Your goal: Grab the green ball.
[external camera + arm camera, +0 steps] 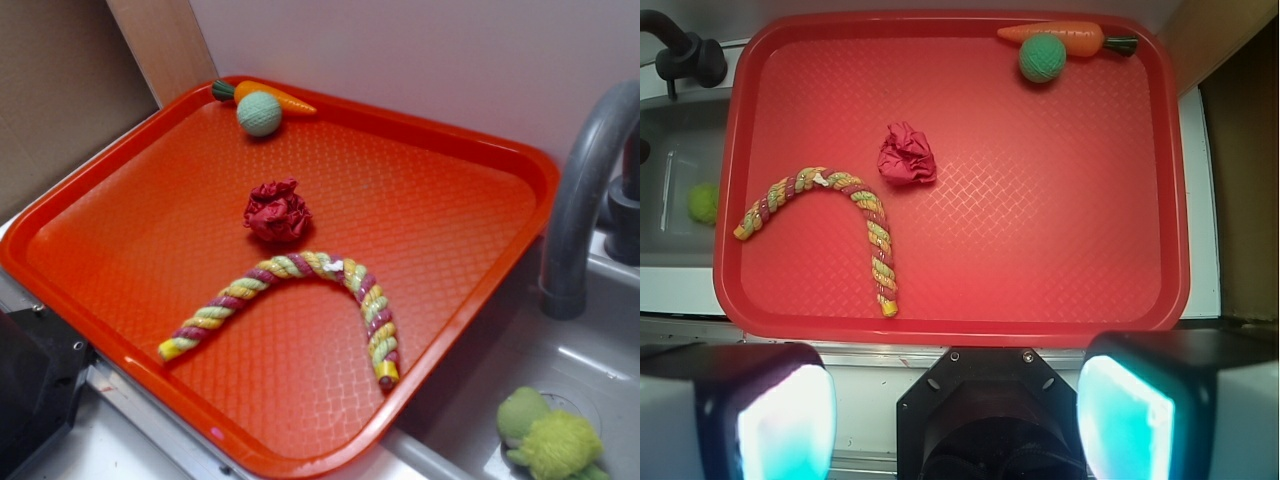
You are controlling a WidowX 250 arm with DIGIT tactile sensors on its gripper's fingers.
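The green ball [259, 113] is small, pale mint and woven. It lies at the far corner of the red tray [470, 300], touching the orange carrot toy [268, 96]. In the wrist view the ball [1042, 58] is at the top right, below the carrot [1065, 38]. My gripper [955, 415] is open and empty, high above the tray's near edge and far from the ball. Its fingers [785, 420] show as wide-apart pads at the bottom of the wrist view. The gripper does not show in the exterior view.
A red crumpled wad [277, 211] lies mid-tray, and a striped rope toy [300, 290] curves in front of it. A grey faucet [585, 190] and sink stand to the right, with a fuzzy lime plush toy [548, 437] in the basin. A black block [30, 390] is at the lower left.
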